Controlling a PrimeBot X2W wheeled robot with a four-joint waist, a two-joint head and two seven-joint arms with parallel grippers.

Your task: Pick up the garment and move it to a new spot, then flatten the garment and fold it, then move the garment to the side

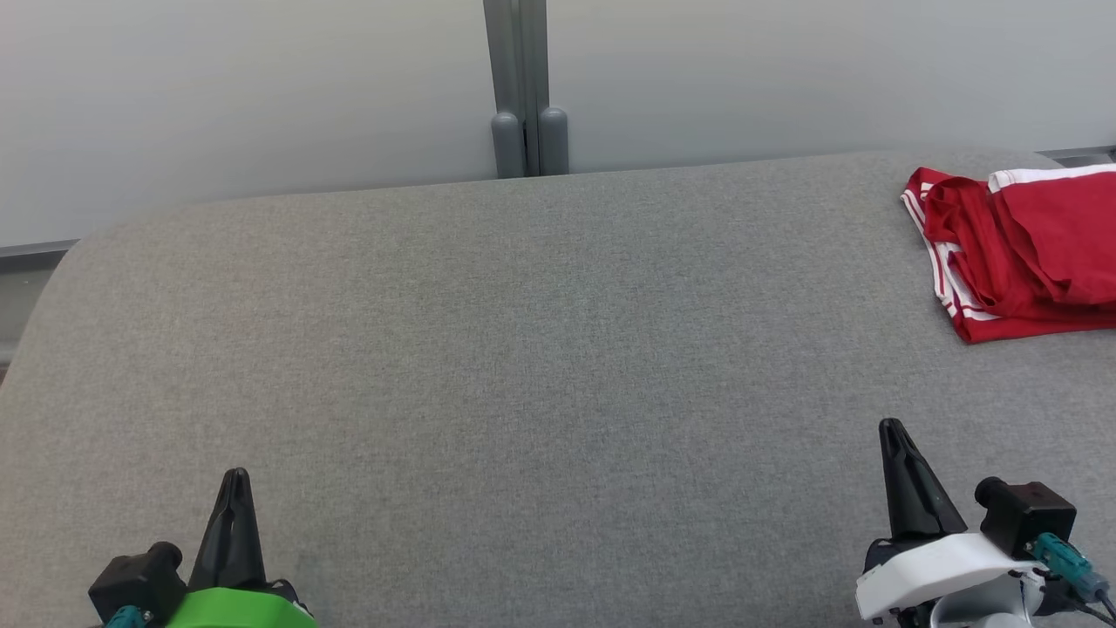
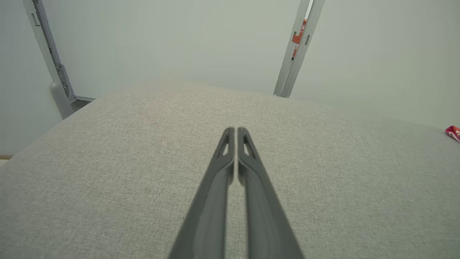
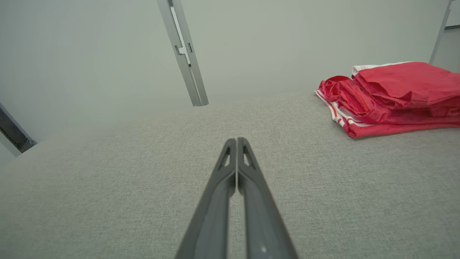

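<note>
Head view: big grey desk [image 1: 523,349], mostly bare. Red garment [image 1: 1020,253] with white stripes, folded in a layered stack at the far right corner, running off frame, so long axis hard to call; striped hem facing left toward the middle. Left gripper [image 1: 235,475] and right gripper [image 1: 891,426] low at the near edge, both jaws clenched on nothing, well apart from the cloth. Probably either the very start or already parked aside, can't say which. If starting, next up: opening the right jaws and reaching for that striped edge.
</note>
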